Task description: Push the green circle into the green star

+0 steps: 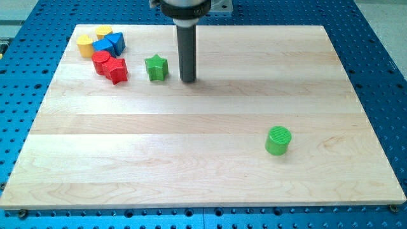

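The green circle [278, 140] is a short green cylinder that stands alone at the view's lower right on the wooden board [203, 172]. The green star [156, 67] stands at the view's upper left. My tip [188, 80] rests on the board just to the right of the green star, a small gap apart, and far up and left of the green circle.
A cluster of blocks sits at the view's upper left corner: a yellow block [85, 45], another yellow block [103, 32], two blue blocks [110, 44], a red cylinder [100, 62] and a red star [117, 69]. The blue perforated table [381, 38] surrounds the board.
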Robot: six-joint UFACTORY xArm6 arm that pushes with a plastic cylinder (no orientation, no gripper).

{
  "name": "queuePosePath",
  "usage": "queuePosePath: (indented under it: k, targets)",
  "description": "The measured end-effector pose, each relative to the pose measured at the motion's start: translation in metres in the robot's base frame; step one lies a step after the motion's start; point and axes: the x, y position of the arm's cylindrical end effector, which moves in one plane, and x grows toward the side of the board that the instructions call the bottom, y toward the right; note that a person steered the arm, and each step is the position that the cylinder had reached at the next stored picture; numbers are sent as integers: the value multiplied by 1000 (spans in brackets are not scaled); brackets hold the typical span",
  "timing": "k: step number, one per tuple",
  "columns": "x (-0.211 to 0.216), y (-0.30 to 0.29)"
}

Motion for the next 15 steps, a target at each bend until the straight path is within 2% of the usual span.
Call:
queuePosePath:
  k: [1,2,3,5,6,7,8,9,10,11,12,13,15]
  targets:
    - [-3,-76]
    - [21,-40]
    - [83,79]
    - [117,235]
    - [189,264]
    - [205,155]
    - [137,105]
    - [91,91]
    - [96,96]
    - [89,144]
    - [37,123]
    - [8,109]
    - [-5,104]
